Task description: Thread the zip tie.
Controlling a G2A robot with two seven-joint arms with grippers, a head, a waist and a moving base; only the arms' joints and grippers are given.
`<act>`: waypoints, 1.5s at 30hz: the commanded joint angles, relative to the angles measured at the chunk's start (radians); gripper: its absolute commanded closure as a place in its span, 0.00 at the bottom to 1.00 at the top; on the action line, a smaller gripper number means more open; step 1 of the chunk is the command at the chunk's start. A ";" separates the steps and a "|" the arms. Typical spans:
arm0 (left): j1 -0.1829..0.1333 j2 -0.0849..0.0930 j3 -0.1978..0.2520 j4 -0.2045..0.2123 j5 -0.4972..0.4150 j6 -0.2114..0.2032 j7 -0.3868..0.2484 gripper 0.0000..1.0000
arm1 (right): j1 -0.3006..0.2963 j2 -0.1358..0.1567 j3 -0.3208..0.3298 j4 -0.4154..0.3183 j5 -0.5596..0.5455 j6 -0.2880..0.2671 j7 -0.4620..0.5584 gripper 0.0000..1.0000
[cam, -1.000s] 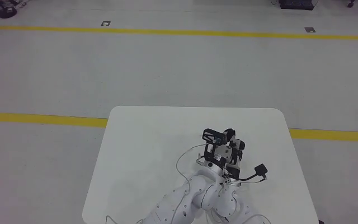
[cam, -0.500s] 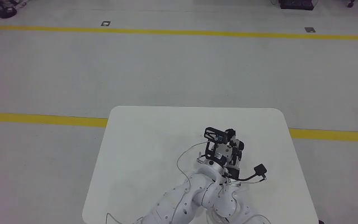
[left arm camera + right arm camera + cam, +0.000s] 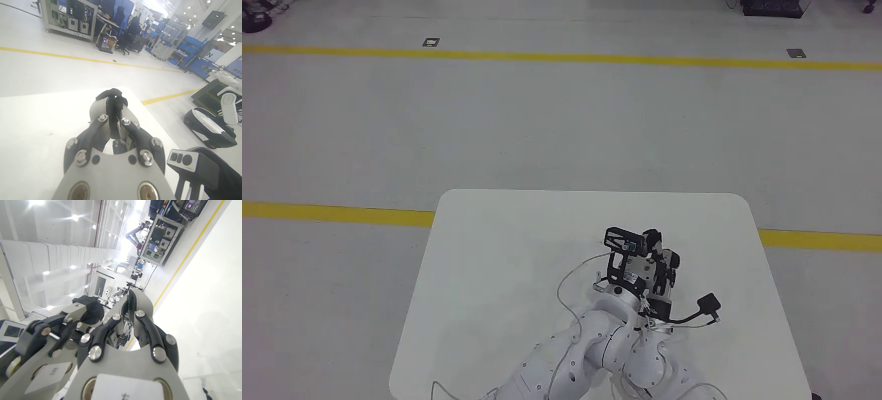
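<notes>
The left gripper (image 3: 113,98) and right gripper (image 3: 131,294) are each pressed together, the right seemingly pinching the thin pale plastic zip tie (image 3: 564,282). A camera cable arcs loose beside them. Threading looks unfinished, though the tie's head is hidden.

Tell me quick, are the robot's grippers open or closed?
Left gripper: closed, contents cannot be told.
Right gripper: closed, seemingly on the zip tie.
</notes>
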State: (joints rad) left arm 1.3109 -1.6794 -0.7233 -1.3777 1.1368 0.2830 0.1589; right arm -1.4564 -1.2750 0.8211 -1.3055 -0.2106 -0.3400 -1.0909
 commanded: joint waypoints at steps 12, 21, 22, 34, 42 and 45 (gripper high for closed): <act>0.008 -0.001 -0.043 0.022 0.059 0.057 0.006 1.00 | -0.003 0.001 0.000 -0.012 0.007 0.000 -0.012 0.71; 0.024 -0.024 -0.089 0.023 0.120 0.057 -0.001 1.00 | -0.005 0.001 0.002 -0.012 0.010 0.000 -0.010 0.72; 0.024 -0.023 -0.086 0.020 0.124 0.057 0.005 1.00 | -0.004 0.001 0.002 -0.011 0.010 0.000 -0.009 0.72; 0.021 -0.019 -0.052 0.001 0.096 0.057 0.012 1.00 | 0.006 -0.005 -0.005 0.007 0.009 0.000 -0.003 0.84; 0.021 -0.019 -0.052 0.001 0.096 0.057 0.012 1.00 | 0.007 -0.008 -0.006 0.014 0.009 0.000 -0.003 0.85; 0.021 -0.019 -0.052 0.001 0.096 0.057 0.012 1.00 | 0.007 -0.009 -0.004 0.015 0.010 0.000 -0.004 0.82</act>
State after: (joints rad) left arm 1.3318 -1.6985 -0.7756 -1.3772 1.2330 0.3400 0.1713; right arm -1.4494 -1.2835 0.8162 -1.2908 -0.2005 -0.3400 -1.0946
